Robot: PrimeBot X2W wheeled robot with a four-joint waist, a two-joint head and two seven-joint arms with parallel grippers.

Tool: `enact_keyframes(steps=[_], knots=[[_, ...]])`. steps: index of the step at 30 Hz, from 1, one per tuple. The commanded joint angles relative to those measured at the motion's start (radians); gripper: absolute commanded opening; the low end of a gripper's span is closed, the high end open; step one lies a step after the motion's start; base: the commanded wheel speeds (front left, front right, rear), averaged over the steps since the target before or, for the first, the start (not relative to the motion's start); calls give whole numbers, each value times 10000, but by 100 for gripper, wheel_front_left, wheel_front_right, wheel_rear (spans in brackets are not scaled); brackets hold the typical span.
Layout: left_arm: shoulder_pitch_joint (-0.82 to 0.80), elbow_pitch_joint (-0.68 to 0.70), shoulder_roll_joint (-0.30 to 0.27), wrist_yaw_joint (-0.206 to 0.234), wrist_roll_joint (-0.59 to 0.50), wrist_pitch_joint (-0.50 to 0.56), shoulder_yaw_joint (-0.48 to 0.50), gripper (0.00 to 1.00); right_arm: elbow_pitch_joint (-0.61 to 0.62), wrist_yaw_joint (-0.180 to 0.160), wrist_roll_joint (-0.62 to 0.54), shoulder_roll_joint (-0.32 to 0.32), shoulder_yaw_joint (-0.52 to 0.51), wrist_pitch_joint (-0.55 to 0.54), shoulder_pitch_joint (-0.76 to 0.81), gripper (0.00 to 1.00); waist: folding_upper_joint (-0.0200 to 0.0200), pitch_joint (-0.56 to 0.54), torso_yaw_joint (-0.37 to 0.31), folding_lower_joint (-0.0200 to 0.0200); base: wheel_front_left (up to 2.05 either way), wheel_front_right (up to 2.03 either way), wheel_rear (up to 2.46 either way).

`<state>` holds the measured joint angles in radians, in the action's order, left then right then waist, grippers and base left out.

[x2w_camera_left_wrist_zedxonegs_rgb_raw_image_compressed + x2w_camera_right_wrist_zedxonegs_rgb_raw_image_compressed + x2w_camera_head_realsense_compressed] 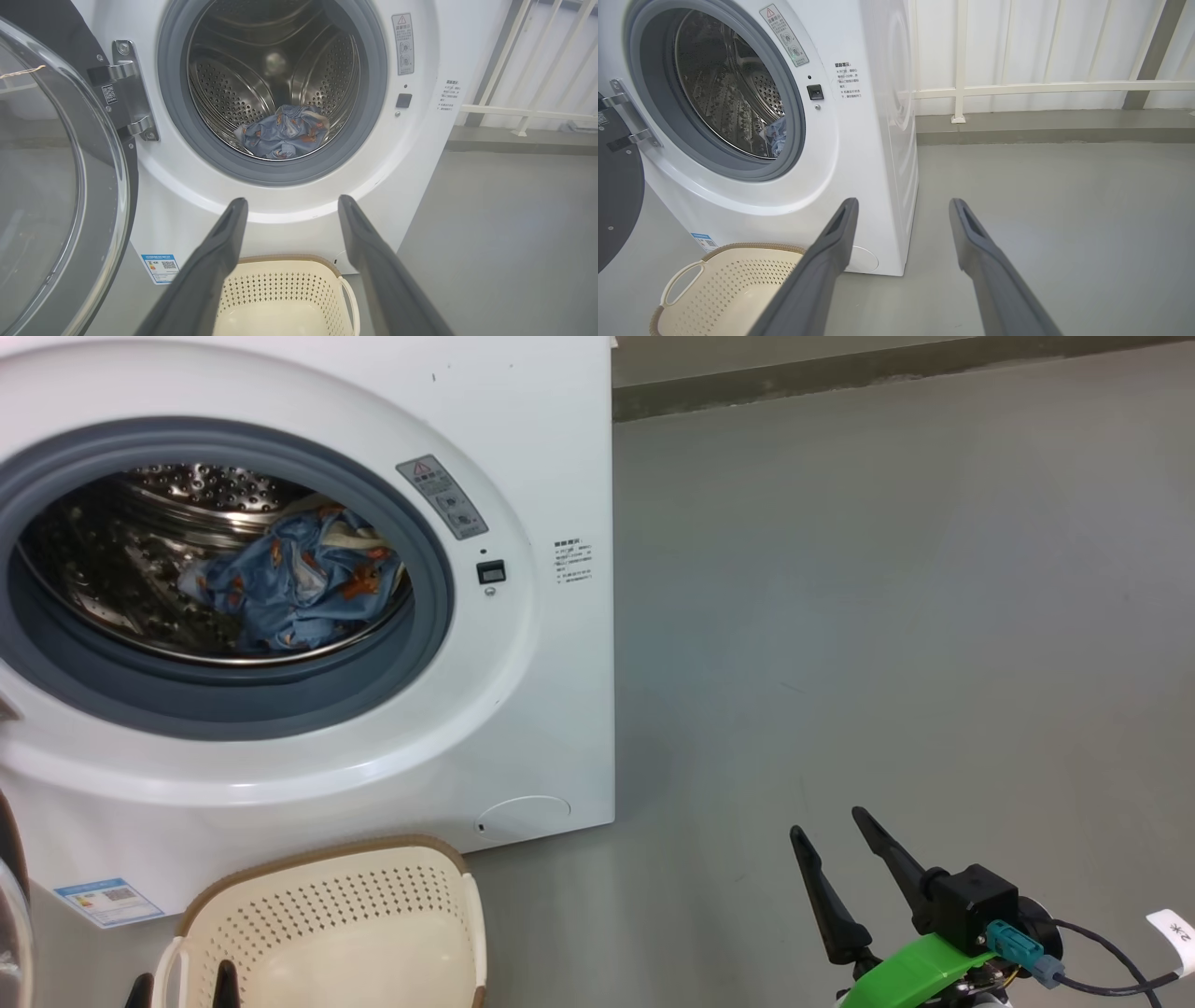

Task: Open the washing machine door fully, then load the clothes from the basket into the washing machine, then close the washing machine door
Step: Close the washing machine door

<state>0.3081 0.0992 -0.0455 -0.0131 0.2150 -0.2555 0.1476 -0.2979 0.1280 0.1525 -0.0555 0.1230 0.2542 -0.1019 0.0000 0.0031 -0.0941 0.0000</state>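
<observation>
The washing machine (523, 448) stands with its round mouth uncovered. The washing machine door (46, 186) is swung wide out to the left on its metal hinge. The clothes (289, 583), light blue with orange prints, lie bunched in the steel drum and also show as clothes (285, 135). The cream basket (327, 915) sits on the floor in front of the machine, and I see nothing inside it. My left gripper (292, 201) hovers open above the basket, pointing at the drum. My right gripper (826, 821) is open over bare floor to the machine's right, holding nothing.
Grey floor (887, 616) stretches to the right of the machine. A white railing (1017, 86) and a low kerb run along the back wall. The open door's dark rim (616, 186) takes up the space left of the basket.
</observation>
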Motion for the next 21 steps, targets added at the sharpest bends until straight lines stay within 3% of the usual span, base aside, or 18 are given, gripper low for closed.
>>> enact_keyframes(steps=[1, 21], knots=[[-190, 283, -48, 37, -42, -63, 346, 100, 269, 27, -140, 53, 254, 76, -34, 100, 0, -6, 31, 0, 0, 0, 0], [-299, 96, -47, -189, 124, -63, 533, 100, 80, 27, -32, 53, 312, 76, 25, 100, 0, -117, 124, 0, 0, 0, 0]])
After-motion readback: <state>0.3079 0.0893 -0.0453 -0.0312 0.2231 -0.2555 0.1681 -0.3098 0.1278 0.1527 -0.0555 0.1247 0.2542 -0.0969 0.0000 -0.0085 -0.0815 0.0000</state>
